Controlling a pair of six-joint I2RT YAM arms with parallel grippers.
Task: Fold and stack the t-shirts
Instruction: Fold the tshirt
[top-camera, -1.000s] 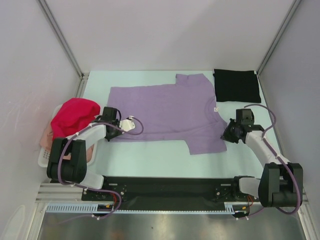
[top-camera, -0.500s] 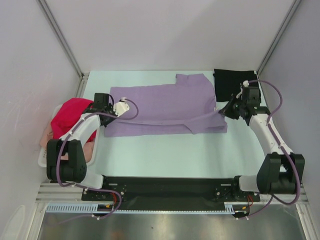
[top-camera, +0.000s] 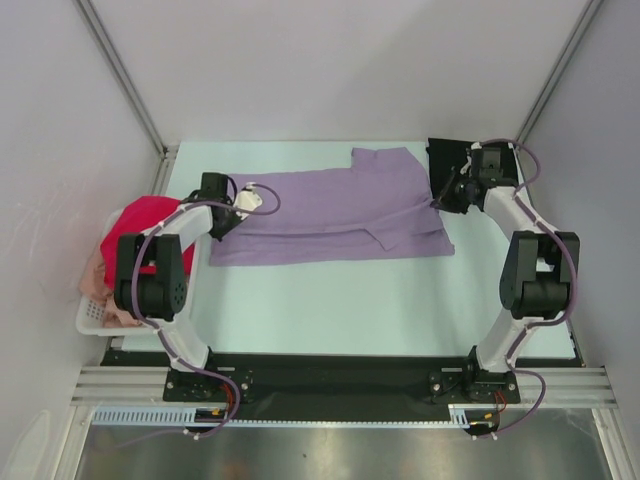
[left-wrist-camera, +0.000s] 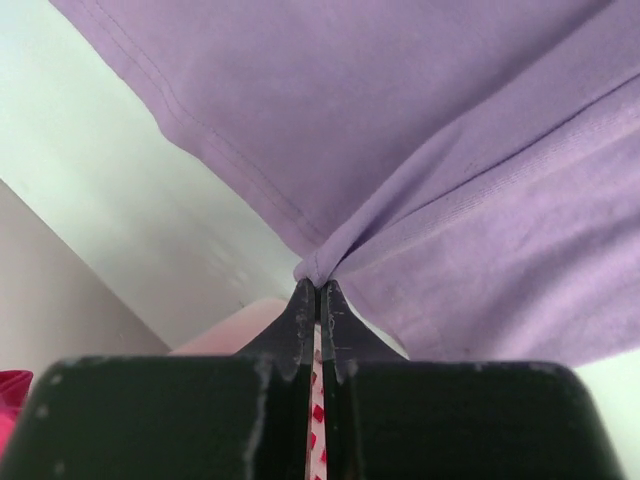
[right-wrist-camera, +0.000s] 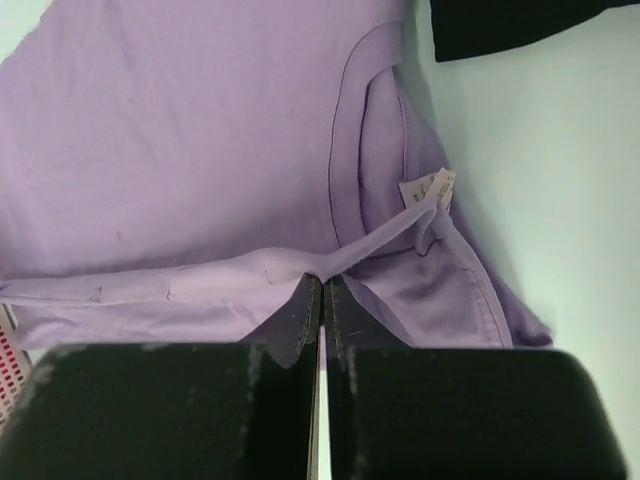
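Observation:
The lavender t-shirt (top-camera: 330, 205) lies on the table, its near part drawn up over the middle. My left gripper (top-camera: 236, 203) is shut on its left edge, the cloth pinched at the tips (left-wrist-camera: 318, 272). My right gripper (top-camera: 443, 199) is shut on its right edge near the collar (right-wrist-camera: 322, 270). The black folded t-shirt (top-camera: 455, 160) lies at the back right, under my right arm. The magenta-red t-shirt (top-camera: 150, 225) sits on the pale peach-pink one (top-camera: 95, 275) in the basket.
A white plastic basket (top-camera: 90, 318) stands at the table's left edge beside my left arm. Walls close in the table at the back and sides. A white label (right-wrist-camera: 428, 187) shows at the lavender shirt's collar.
Both grippers have carried the lavender shirt's near edge away from me toward the back, folding it over itself. The right arm now reaches over the black shirt.

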